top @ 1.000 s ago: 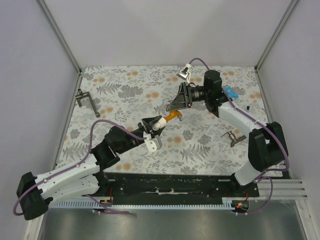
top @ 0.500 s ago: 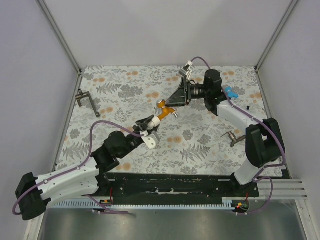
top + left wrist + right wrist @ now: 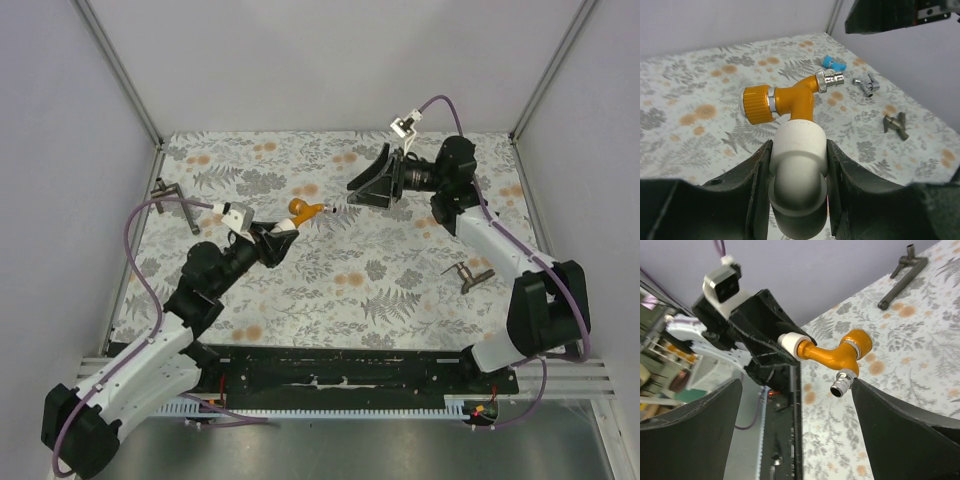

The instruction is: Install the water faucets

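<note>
The left claw is closed partway on the white ring-shaped end fitting of the small orange plastic water faucet, with one dark finger pressed against each side of the fitting. That grip is plain in the left wrist view, where the faucet rises out of the claw. Its orange knob points to the left of the frame and its short chrome-tipped spout to the upper right.

From above, the faucet sits a little left of the middle in the upper half of the frame, held up off the grey-and-orange floral worktop rather than resting on it.

The right claw stands wide open with nothing in it. It is just to the right of the spout end, close but apart. Its own camera sees the faucet between and beyond its two dark fingers, touching neither.

One dark metal angled lever handle lies at the left edge of the worktop, and another at the right, near the right arm. The left wrist view also catches a small blue piece and a chrome fitting lying on the worktop — both well behind the faucet.
</note>
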You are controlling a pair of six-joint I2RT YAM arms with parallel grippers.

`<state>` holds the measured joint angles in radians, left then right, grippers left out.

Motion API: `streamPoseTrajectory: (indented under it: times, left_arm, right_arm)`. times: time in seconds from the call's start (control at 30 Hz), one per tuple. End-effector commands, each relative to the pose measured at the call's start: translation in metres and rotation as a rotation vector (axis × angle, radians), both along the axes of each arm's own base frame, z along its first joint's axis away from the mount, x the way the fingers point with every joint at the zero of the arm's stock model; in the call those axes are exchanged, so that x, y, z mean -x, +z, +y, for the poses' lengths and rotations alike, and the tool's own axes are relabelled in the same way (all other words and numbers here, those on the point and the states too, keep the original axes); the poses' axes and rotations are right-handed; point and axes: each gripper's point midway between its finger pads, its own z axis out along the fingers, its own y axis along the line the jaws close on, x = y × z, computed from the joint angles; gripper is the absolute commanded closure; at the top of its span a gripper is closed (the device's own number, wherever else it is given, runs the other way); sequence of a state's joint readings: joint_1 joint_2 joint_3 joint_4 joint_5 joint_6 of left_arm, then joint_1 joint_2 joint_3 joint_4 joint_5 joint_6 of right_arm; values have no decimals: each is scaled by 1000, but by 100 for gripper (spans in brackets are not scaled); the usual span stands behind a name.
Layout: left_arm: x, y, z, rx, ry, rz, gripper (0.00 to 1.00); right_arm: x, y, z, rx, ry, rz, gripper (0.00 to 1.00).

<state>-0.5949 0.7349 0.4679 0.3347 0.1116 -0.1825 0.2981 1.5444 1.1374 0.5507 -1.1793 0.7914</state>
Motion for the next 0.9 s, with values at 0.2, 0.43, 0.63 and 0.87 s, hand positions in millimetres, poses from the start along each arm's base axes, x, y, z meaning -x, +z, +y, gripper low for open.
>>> streamPoseTrajectory:
  times: [0.2,0.43,0.63,0.87]
  left_arm:
    - [14,75,-32,397,-348,254,98]
    - [21,102,-52,500,-545,371,98]
    - [30,121,-58,572,-659,401,98]
    - [33,129,-60,569,-685,409,98]
  right_arm:
    - [16,-5,-24,61,-204,-560,2]
    - [25,6,-27,53,-218,-669,2]
    - [27,16,-18,15,-188,-694,2]
    - [36,32,1,-64,-80,-687,8]
